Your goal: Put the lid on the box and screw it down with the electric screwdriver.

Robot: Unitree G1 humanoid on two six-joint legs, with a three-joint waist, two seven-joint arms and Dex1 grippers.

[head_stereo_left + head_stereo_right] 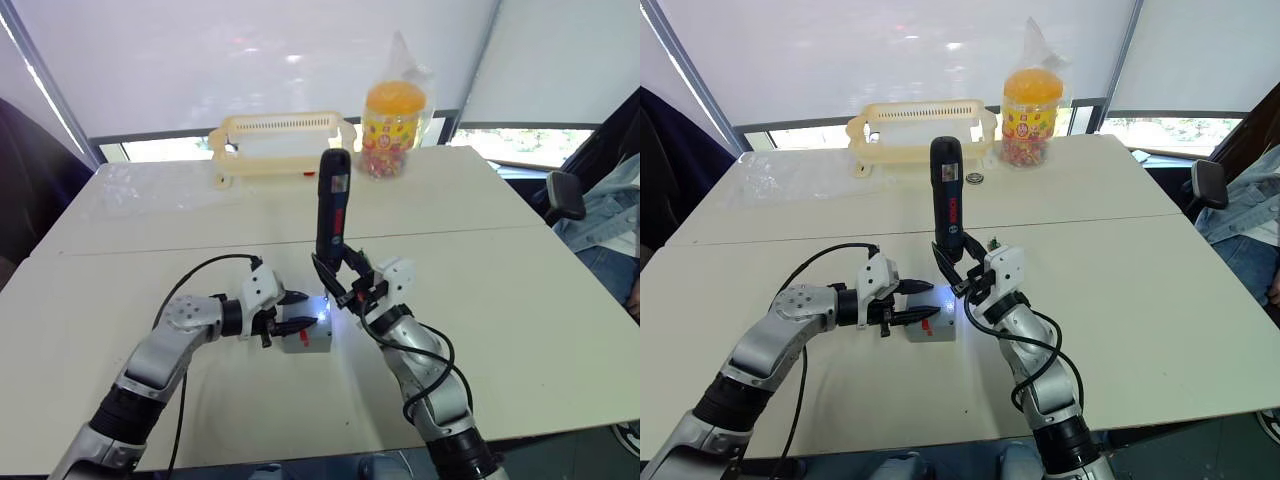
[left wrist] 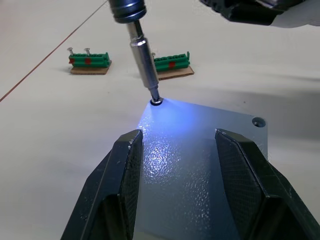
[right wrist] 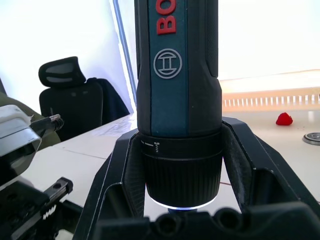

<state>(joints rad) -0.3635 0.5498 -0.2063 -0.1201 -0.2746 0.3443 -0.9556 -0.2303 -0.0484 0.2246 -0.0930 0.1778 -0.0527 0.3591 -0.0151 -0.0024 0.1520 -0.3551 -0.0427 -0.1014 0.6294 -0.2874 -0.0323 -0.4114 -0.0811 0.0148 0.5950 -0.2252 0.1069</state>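
The lid [image 2: 200, 145] is already lying flat on the box [image 1: 306, 338], which is sitting on the near part of the white table [image 1: 520, 300] between the two arms, so the placing step appears complete and the fastening step is under way. The right gripper [image 1: 352, 283] is clamping the electric screwdriver [image 1: 331, 205] upright by its lower barrel, and the tool's light is shining onto the lid while its metal bit [image 2: 145, 62] is pressing into one corner hole. A second corner hole [image 2: 257, 121] is showing no driven screw, so at least that corner probably remains to be fastened; the near corners are hidden. The left gripper [image 2: 187, 165] is bracing the box with its fingers partly open across the lid, gripping nothing. Count: one lid, one box, one screwdriver, two green screw holders [image 2: 90, 61] beyond the box, with two screws [image 2: 70, 50] standing in one of them. One cream basket [image 1: 280, 148] and one yellow-lidded jar [image 1: 392, 128] are standing at the far edge.
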